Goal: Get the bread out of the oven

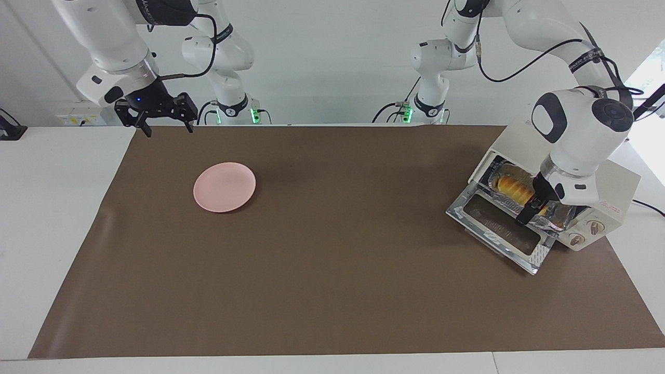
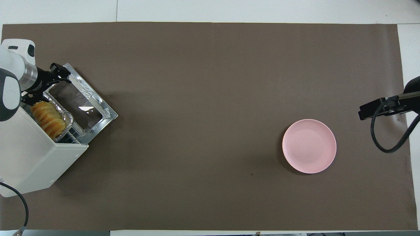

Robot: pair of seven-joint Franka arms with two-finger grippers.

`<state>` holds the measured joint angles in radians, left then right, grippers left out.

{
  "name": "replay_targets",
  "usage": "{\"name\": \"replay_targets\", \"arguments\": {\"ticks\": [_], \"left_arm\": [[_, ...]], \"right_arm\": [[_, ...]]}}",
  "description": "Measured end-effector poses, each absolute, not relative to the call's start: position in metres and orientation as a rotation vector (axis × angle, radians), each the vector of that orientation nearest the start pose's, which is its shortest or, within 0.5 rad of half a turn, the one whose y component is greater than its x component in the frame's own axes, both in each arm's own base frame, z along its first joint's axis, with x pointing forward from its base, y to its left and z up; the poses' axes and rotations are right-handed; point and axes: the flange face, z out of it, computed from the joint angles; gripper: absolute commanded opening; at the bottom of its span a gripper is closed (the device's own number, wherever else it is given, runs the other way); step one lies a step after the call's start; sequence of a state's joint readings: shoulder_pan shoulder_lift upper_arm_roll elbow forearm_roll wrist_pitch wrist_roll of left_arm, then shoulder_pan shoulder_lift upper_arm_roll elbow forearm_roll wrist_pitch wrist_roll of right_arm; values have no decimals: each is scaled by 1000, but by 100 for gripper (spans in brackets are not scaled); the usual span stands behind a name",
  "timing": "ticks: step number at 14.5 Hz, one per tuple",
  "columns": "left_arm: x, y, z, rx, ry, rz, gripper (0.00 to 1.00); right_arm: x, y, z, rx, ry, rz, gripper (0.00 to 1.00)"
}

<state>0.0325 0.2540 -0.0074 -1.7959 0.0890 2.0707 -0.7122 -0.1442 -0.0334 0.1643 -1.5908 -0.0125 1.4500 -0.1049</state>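
Note:
The cream-white oven stands at the left arm's end of the table, its glass door dropped open. The golden bread lies in a crinkled foil tray at the oven's mouth. My left gripper is open at one end of the bread, over the tray's rim, with nothing held. In the overhead view the oven, door, bread and left gripper show too. My right gripper is open and waits in the air at the right arm's end.
A pink plate lies on the brown mat toward the right arm's end; it also shows in the overhead view. The right gripper hangs beside it there. A cable runs from the oven.

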Motion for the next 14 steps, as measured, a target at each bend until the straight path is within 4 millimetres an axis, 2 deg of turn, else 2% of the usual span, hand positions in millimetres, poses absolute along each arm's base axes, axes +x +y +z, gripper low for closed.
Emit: {"name": "replay_targets", "arguments": {"ticks": [3,5,7,9,10,14], "left_arm": [[623,20,394,-2891,-1051,-77,81],[619,19,385,-2894,-1049,-80,57],[615,19,379,-2895,-1046,-81,41],[612,19,378,-2898,-1036,-76,3],[612,19,378,-2900,-1030,-78,0],[617,16,390,-2915,-1008,-116,0]], "right_arm": [[531,11,623,-3144,-195,171,100],[531,11,623,-3144,-195,171,100],[531,11,623,-3144,-195,171,100],[531,11,623,-3144,-195,171,100],[531,11,623,-3144,-195,171,100],[531,11,623,-3144,-195,171,100]]}}
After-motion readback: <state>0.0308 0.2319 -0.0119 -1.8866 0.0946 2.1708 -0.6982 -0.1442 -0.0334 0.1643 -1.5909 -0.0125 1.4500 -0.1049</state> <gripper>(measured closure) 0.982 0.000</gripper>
